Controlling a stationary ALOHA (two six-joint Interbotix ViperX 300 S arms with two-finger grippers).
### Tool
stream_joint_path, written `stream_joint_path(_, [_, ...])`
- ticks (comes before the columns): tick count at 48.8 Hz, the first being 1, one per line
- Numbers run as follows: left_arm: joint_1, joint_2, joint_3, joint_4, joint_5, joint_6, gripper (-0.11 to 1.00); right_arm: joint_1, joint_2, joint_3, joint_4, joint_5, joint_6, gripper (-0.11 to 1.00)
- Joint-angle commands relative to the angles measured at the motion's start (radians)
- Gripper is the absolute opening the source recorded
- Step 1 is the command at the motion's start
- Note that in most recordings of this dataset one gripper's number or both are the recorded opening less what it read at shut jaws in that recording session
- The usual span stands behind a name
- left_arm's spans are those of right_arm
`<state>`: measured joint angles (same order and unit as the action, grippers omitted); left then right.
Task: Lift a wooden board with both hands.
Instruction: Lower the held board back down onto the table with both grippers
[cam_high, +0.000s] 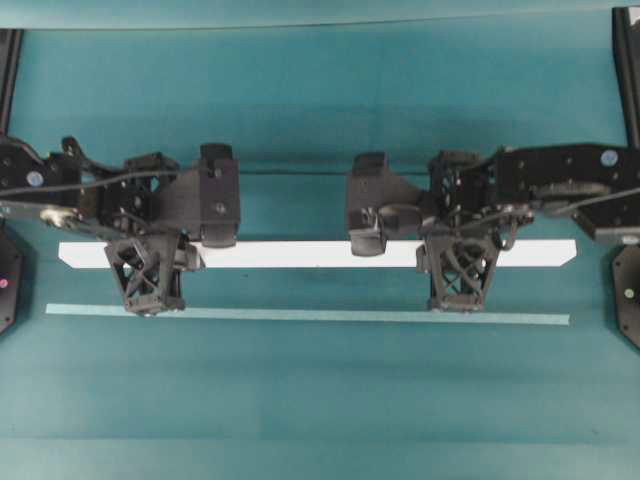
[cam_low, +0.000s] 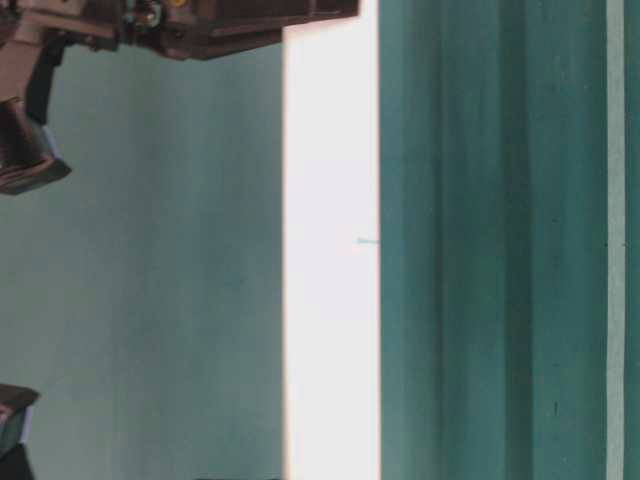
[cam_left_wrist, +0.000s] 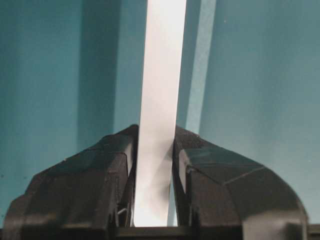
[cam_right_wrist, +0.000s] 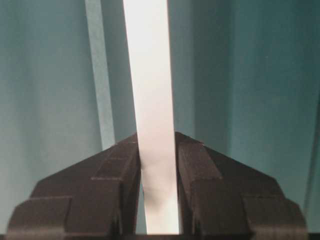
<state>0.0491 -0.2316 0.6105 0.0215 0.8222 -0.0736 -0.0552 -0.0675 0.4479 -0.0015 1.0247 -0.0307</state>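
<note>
The wooden board (cam_high: 300, 254) is a long white plank with angled ends, lying left to right across the teal table. My left gripper (cam_high: 150, 256) is shut on it near its left end, and my right gripper (cam_high: 460, 254) is shut on it near its right end. In the left wrist view the board (cam_left_wrist: 162, 75) runs up between the two black fingers of the gripper (cam_left_wrist: 155, 150), which press on its edges. The right wrist view shows the same: the board (cam_right_wrist: 147, 75) is clamped in the gripper (cam_right_wrist: 156, 145). Its shadow falls apart from it on the cloth, so it hangs above the table. It also shows in the table-level view (cam_low: 330, 250).
A thin pale teal strip (cam_high: 300, 314) lies on the cloth in front of the board, parallel to it, and shows in both wrist views (cam_left_wrist: 200, 75) (cam_right_wrist: 100, 75). Black frame posts (cam_high: 625, 60) and arm bases (cam_high: 628, 295) stand at the side edges.
</note>
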Motion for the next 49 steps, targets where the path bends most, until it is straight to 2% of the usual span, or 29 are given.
stream_joint_path(1, [0.002, 0.012, 0.014, 0.002, -0.025, -0.009, 0.17, 0.012, 0.031, 0.026, 0.005, -0.023, -0.003, 0.21])
stream_joint_path(10, [0.000, 0.057, 0.046, 0.002, -0.084, -0.049, 0.17, 0.029, 0.061, 0.049, 0.012, -0.084, -0.005, 0.21])
stream_joint_path(26, [0.000, 0.091, 0.098, 0.000, -0.158, -0.071, 0.17, 0.032, 0.097, 0.086, 0.014, -0.161, -0.009, 0.21])
stream_joint_path(37, [-0.002, 0.109, 0.155, 0.002, -0.253, -0.132, 0.17, 0.043, 0.132, 0.104, 0.014, -0.190, -0.014, 0.21])
stream_joint_path(49, [-0.021, 0.135, 0.187, 0.002, -0.318, -0.153, 0.17, 0.066, 0.153, 0.121, 0.040, -0.229, -0.014, 0.21])
